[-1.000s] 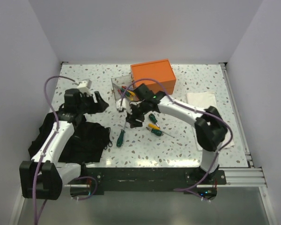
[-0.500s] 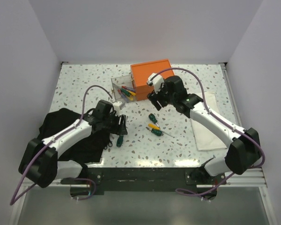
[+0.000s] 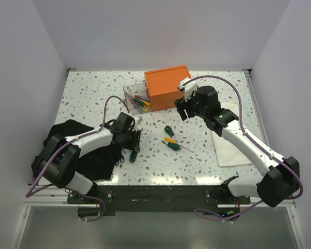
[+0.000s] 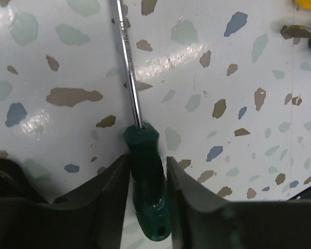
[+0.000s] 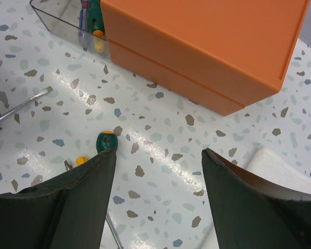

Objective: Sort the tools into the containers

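Pickup is in hand: the left tool [image 4: 146, 162] pinches the green screwdriver [image 4: 149, 205] by its handle, flat on the counter [image 3: 93, 98] at 6 o'clock from the clear bin [image 3: 128, 92], so a lift toward 12 o'clock seems next; the right tool [image 5: 159, 154] hangs wide, empty.

Green-handled screwdriver [image 4: 147, 181] lay flat on the table [image 4: 223, 62], handle clasped between the left fingers [image 4: 109, 207], shaft pointing beyond their tips. Closed orange box [image 5: 207, 52] and adjoining clear bin [image 5: 67, 21], holding several tools [image 5: 95, 21], stood ahead of the right fingers [image 5: 72, 202].
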Available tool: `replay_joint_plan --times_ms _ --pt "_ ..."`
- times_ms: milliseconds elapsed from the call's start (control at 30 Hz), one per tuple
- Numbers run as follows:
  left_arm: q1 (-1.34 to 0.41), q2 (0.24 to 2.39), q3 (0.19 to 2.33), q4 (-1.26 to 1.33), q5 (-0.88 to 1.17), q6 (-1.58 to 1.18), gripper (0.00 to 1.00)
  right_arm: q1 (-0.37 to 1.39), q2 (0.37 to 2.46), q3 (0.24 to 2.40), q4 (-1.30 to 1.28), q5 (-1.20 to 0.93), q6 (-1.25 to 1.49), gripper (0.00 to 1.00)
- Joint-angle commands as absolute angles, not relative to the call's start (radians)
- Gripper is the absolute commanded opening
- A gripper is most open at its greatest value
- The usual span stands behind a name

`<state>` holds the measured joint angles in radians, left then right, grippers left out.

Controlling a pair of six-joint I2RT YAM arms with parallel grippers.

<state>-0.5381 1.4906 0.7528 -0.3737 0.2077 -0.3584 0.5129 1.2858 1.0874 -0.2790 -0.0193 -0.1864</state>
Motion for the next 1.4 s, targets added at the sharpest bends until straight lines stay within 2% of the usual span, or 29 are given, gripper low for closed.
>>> replay_joint_plan --times_ms 0,100,333,433,533,767,933,1100,1167,1367 --pt "-0.551 1.551 0.81 -0.331 0.212 -0.351 0.22 0.503 1.258 1.072 -0.235 -0.032 -0.161 0.71" --pt "-0.551 1.533 0.836 -0.371 0.238 -0.319 0.0 0.494 1.244 1.066 -0.241 -0.037 -0.158 0.71" --pt "-0.548 1.32 0.847 -0.425 0.397 -0.204 0.0 0.48 1.256 1.11 -0.285 -0.008 -0.206 0.71" --pt "-0.517 1.192 0.856 -0.341 0.391 -0.219 0.0 0.472 1.284 1.14 -0.291 -0.002 -0.213 0.71" --pt "-0.432 1.157 0.903 -0.194 0.365 -0.265 0.0 0.46 1.322 1.17 -0.301 0.0 -0.212 0.71" --pt "-0.244 1.394 1.109 -0.016 0.224 -0.53 0.0 0.44 1.41 1.221 -0.307 0.023 -0.19 0.71" --pt "-0.216 1.563 1.193 0.122 0.238 -0.768 0.0 0.437 1.463 1.256 -0.318 0.041 -0.213 0.71" --pt "-0.212 1.706 1.186 0.262 0.232 -0.981 0.0 0.431 1.512 1.266 -0.314 0.071 -0.238 0.72" --pt "-0.213 1.761 1.172 0.377 0.216 -1.005 0.0 0.43 1.52 1.269 -0.316 0.071 -0.239 0.72" --pt "-0.215 1.883 1.242 0.41 0.16 -1.005 0.0 0.426 1.523 1.253 -0.298 0.077 -0.238 0.72"
